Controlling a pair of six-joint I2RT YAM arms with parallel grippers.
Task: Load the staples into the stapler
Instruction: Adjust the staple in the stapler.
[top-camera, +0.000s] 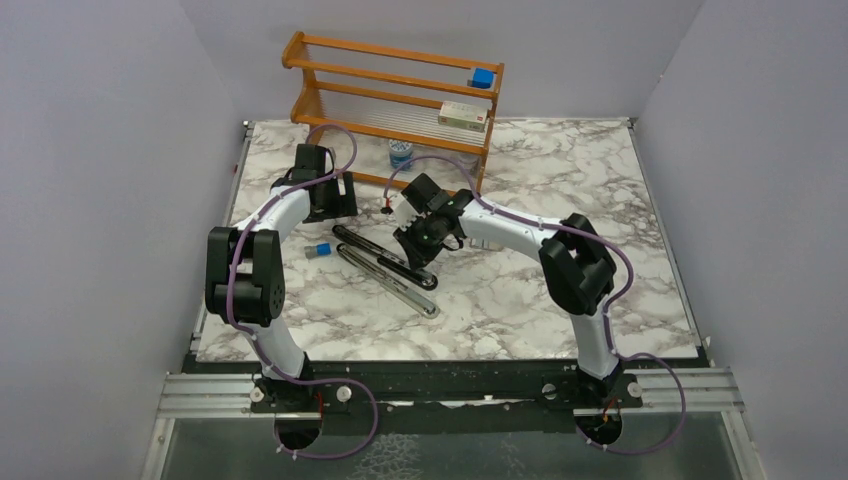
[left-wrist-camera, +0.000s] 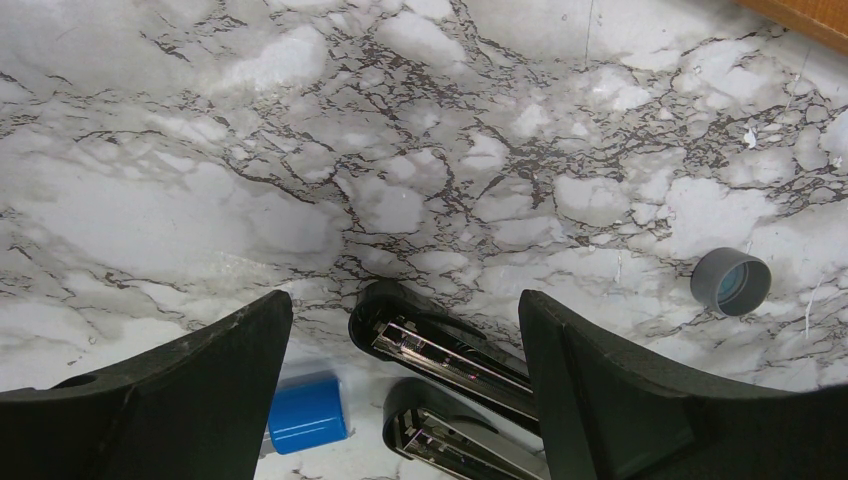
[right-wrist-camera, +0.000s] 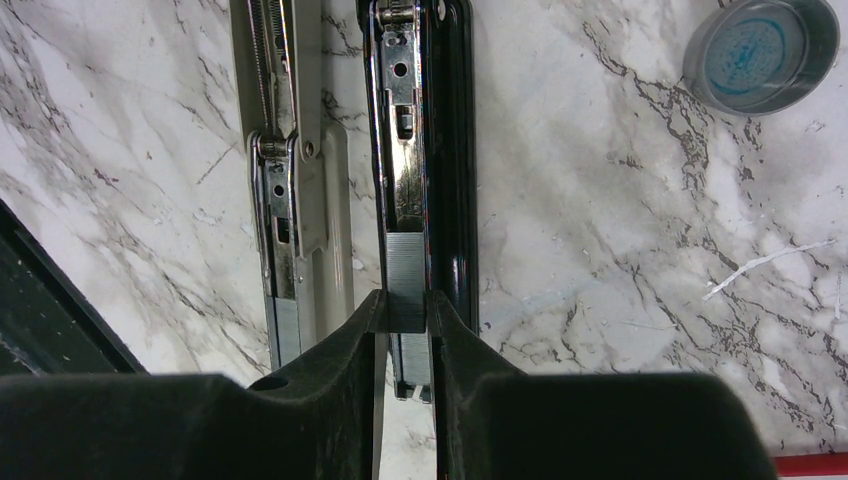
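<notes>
On the marble table, near the middle, two long staplers lie opened up. They rest side by side, and both point away from the arms toward the left.

The right gripper hangs over the black stapler. From the right wrist camera, its two fingers are close together. They pinch the staples, a short grey strip, one finger on each side. The strip sits right in line with the shiny metal channel of the stapler. I cannot tell if the strip rests inside the channel or just above it. The other stapler, pale grey, lies just to the left of it.

The left gripper is over the far ends of the staplers. From its own camera, its fingers are spread wide with nothing between them. Below them are the two rounded ends of the staplers.

A small blue piece lies just beside the staplers. A round grey cap sits farther off on the table. At the back stands a wooden rack.
</notes>
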